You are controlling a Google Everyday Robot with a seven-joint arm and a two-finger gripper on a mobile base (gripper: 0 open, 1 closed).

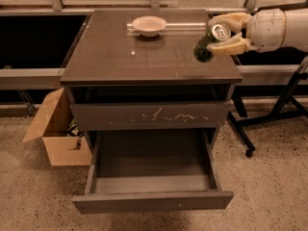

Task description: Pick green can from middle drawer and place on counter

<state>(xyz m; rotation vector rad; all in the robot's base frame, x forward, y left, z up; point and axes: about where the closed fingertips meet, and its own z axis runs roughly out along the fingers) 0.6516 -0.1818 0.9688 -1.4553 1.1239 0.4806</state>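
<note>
The green can (209, 41) is tilted, its silver top up and to the right, held above the right side of the counter (149, 52). My gripper (226, 35) reaches in from the right on a white arm and is shut on the can, one pale finger above it and one below. The can's base hangs just over the counter's surface. The middle drawer (153, 177) is pulled out wide below, its smooth grey inside bare.
A white bowl (149, 24) sits at the back middle of the counter. The upper drawer front (149, 115) with pale scratches is closed. A cardboard box (57, 129) stands on the floor at the left. A black stand's legs (269, 114) are at the right.
</note>
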